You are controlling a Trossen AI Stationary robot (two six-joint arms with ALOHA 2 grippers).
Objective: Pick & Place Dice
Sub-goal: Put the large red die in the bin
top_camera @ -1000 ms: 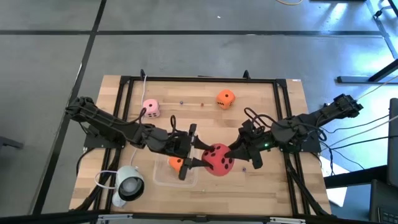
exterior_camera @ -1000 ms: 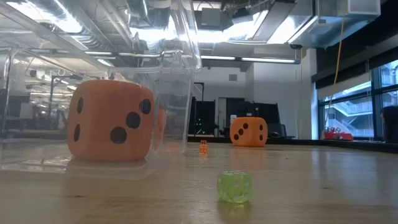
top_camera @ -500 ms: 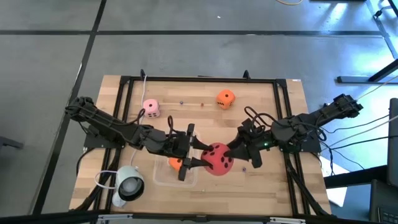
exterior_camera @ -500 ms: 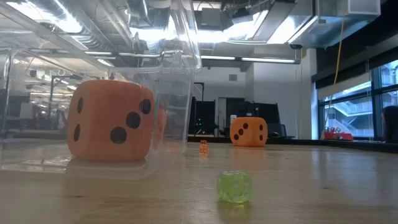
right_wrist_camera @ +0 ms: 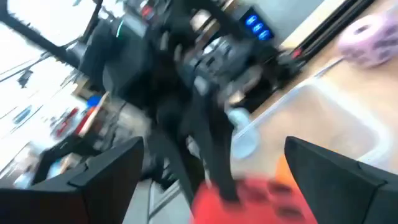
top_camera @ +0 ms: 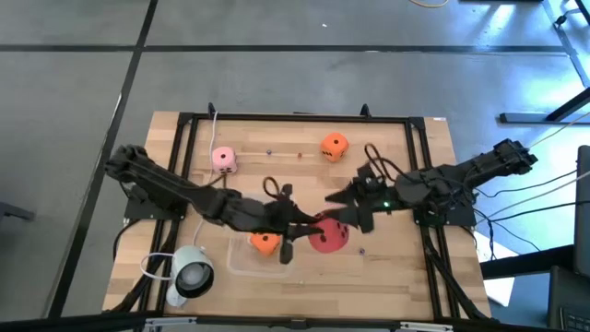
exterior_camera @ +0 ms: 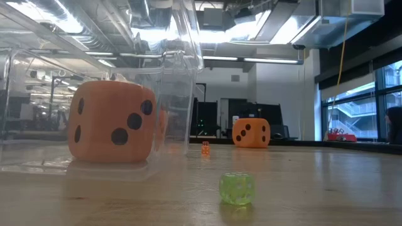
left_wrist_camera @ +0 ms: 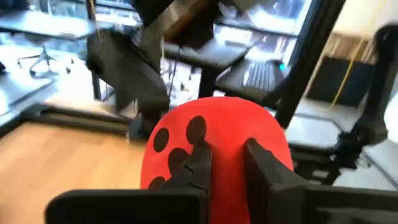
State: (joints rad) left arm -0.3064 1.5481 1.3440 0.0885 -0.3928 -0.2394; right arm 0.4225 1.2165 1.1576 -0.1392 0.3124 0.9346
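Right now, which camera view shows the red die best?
The left wrist view: the red die fills the lower middle of the picture, pips visible, with the left gripper pinching its front. The high view shows it partly hidden between the arms. The right wrist view catches a blurred red edge. The low view misses it.

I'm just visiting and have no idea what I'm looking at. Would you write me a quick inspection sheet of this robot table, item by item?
Surface: wooden table inside a black frame.
Job's things: big red die pinched at its edge by the left gripper; orange die inside the clear plastic box; second orange die and pale pink die loose near the far edge.
Clutter: white round device at the near left corner; tiny green die and tiny orange die on the wood.
Grippers: left shut on the red die; right gripper open beside it, not holding it.
Cables: black loops over the right arm; white cord by the device.
Surroundings: grey floor; office room behind.
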